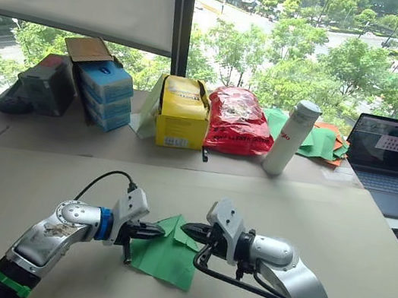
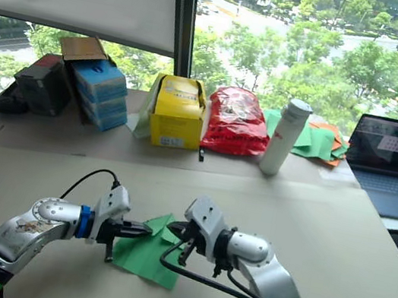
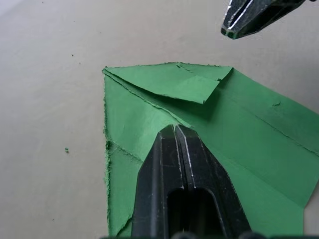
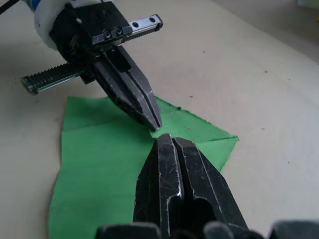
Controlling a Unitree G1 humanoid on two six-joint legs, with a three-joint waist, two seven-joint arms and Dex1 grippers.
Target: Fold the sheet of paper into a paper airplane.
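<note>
The sheet of paper (image 1: 164, 259) lies flat on the tan table, bright green and creased, with both far corners folded over into flaps that make a point (image 3: 169, 82). My left gripper (image 1: 160, 232) comes in from the left, shut, its tip down on the paper just short of one flap. Facing it from the right is my right gripper (image 1: 186, 229), also shut, its tip over the paper's far corner. The two tips nearly meet, as the right wrist view shows with the left gripper (image 4: 154, 122) just ahead of the right gripper (image 4: 168, 138). Nothing is pinched between either pair of fingers.
Along the table's back by the window stand a dark box (image 1: 45, 83), stacked blue boxes (image 1: 104, 94), a yellow box (image 1: 182, 115), a red bag (image 1: 236, 121), a white bottle (image 1: 291, 137), a pile of green and orange papers (image 1: 322, 142) and a laptop (image 1: 393, 164).
</note>
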